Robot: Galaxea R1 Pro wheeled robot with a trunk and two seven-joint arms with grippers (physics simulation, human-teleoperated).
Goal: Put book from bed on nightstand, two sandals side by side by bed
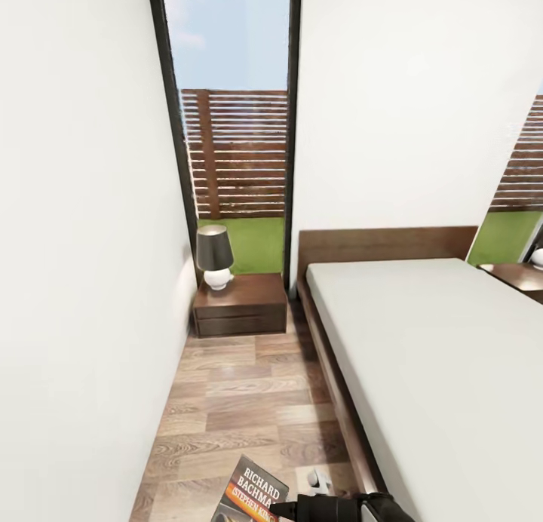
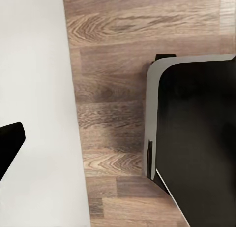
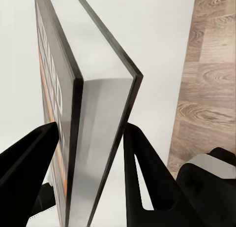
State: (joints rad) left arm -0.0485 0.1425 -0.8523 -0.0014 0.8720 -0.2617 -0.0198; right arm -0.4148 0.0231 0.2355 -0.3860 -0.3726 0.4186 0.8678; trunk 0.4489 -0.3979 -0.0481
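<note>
Thick dark-covered hardcover book with orange band and pale page block, seen edge-on and upright, clamped between two black fingers of right gripper, one finger pressed on each cover. Behind, plain white wall meeting brown wood-plank floor

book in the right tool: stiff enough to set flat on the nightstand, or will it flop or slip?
Probably stiff enough: the book stands straight between the right tool's fingers, covers unbent. It looks thick and fairly heavy, so weight may matter. The grip sits near one end, and the cover looks glossy, so it may pivot or slide if bumped against the nightstand.
</note>
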